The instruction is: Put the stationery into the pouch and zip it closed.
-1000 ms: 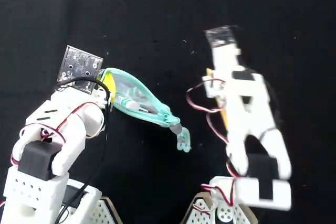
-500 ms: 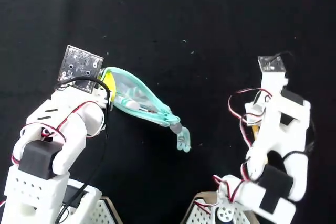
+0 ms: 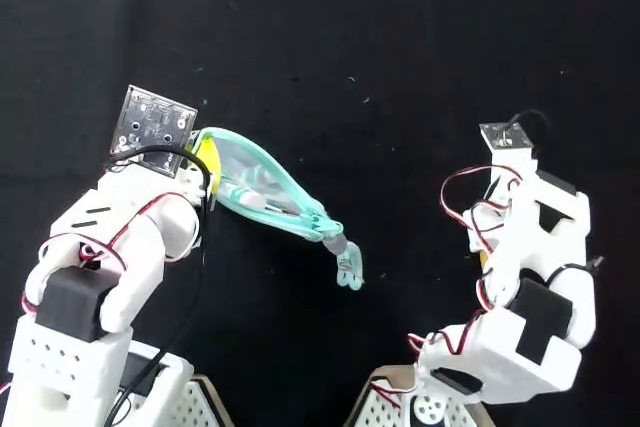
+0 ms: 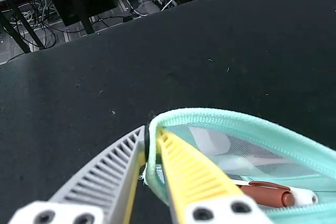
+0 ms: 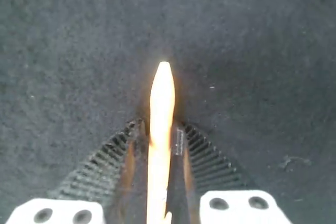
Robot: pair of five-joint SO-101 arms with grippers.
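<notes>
The right arm (image 3: 530, 247) has swung away from the middle of the bench (image 3: 330, 57) and out to the right side, where it sits folded back over its own base; the left arm (image 3: 120, 247) and the pouch (image 3: 255, 182) have not shifted. There are two arms, one pouch, and one loose piece of stationery, an orange stick (image 5: 161, 98). The right gripper (image 5: 157, 127) is clamped on it, the two dark ribbed fingers pressed to either side. The stick lies along the gripper's own line, its tapered tip poking out past the fingertips just above the cloth. The pouch, mint green with a clear wall, lies on the bench left of centre. Its long axis runs on a diagonal from the left gripper (image 3: 205, 162) down toward the gap between the two bases, and the zip pull (image 3: 349, 267) trails off that nearer end. The left gripper pinches the far end of the pouch's rim tight between a grey finger and a yellow one. Through the clear wall I can count one brown-capped pen (image 4: 268, 192); other pale shapes lie beside it, but I cannot tell what they are. The bench is covered in black cloth, and beyond its far edge there is pale floor with cables (image 4: 31, 9) and dark stand legs.
</notes>
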